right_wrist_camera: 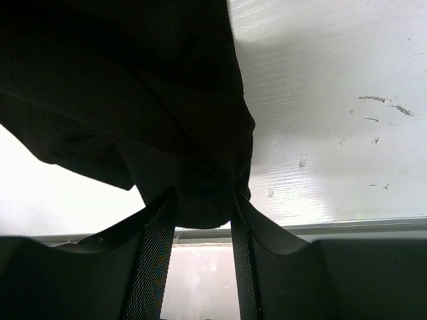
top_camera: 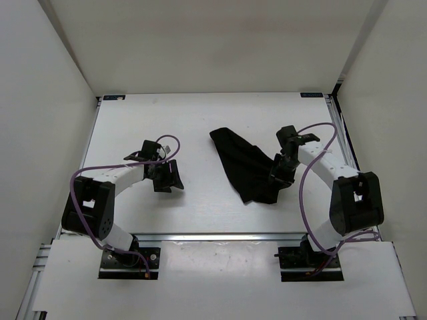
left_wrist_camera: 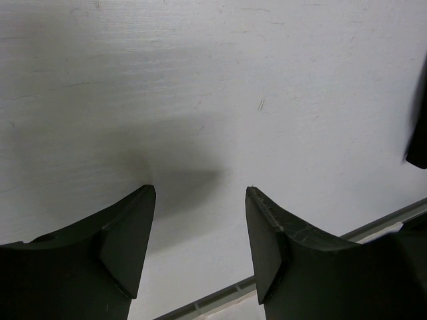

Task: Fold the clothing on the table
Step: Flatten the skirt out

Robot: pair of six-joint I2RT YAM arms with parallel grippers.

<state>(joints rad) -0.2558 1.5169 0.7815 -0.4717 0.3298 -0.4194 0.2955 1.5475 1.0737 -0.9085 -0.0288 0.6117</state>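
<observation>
No text can be read; two small dark tags (top_camera: 113, 97) at the far corners of the table (top_camera: 193, 117) are illegible

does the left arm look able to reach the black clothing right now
Probably yes: only bare table lies between the open left gripper and the clothing, whose right side the right gripper hovers over.

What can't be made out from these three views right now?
- Top view: the black soft fabric garment is too matte to show its type or fold layers, and the right gripper hides its right edge.
- Right wrist view: the garment is cut off by the top and left edges.
- Left wrist view: the left gripper is open over the white table. The garment is only a blurred sliver at the right edge.
</observation>
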